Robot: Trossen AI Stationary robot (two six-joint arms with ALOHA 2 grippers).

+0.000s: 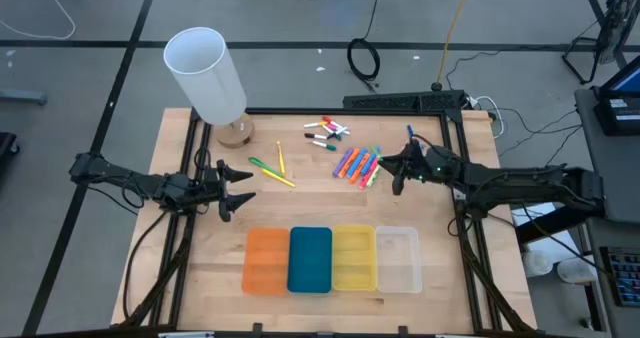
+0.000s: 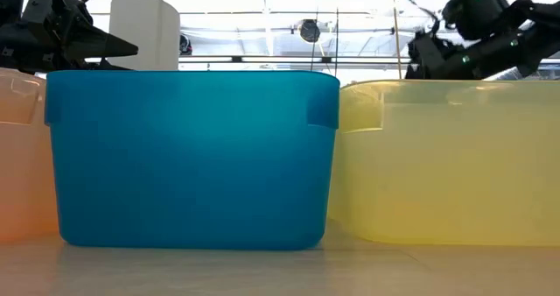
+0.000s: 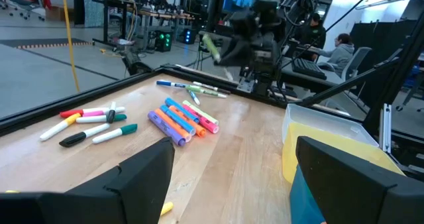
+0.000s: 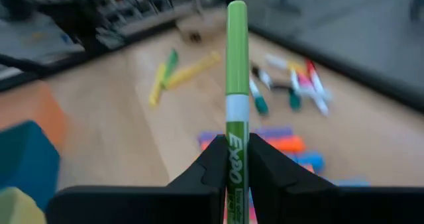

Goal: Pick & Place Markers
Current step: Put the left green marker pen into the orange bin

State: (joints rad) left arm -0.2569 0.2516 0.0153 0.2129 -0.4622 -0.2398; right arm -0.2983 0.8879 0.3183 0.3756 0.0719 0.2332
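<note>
My right gripper (image 4: 236, 159) is shut on a green marker (image 4: 236, 85) and holds it above the table's right part, over the row of orange, pink, purple and blue markers (image 1: 360, 165). The left wrist view shows the same green marker (image 3: 211, 46) in the air. More markers with coloured caps (image 1: 325, 131) lie flat toward the far edge. A yellow one and a green one (image 1: 270, 166) lie left of centre. My left gripper (image 1: 235, 188) waits open at the table's left, pointing level, with nothing between its fingers (image 3: 142, 177). My right gripper pinches the green marker between its two fingers, on the printed part of the barrel (image 4: 236, 168). The marker lies along the fingers and sticks out well past their tips. It is lifted clear of the table and slants in the air.
Four trays stand side by side near the front edge: orange (image 1: 265, 260), blue (image 1: 310, 260), yellow (image 1: 354, 258) and clear (image 1: 397, 258). A tall white cylinder (image 1: 205, 73) on a wooden base stands at the far left corner. A black frame (image 1: 440, 113) borders the table.
</note>
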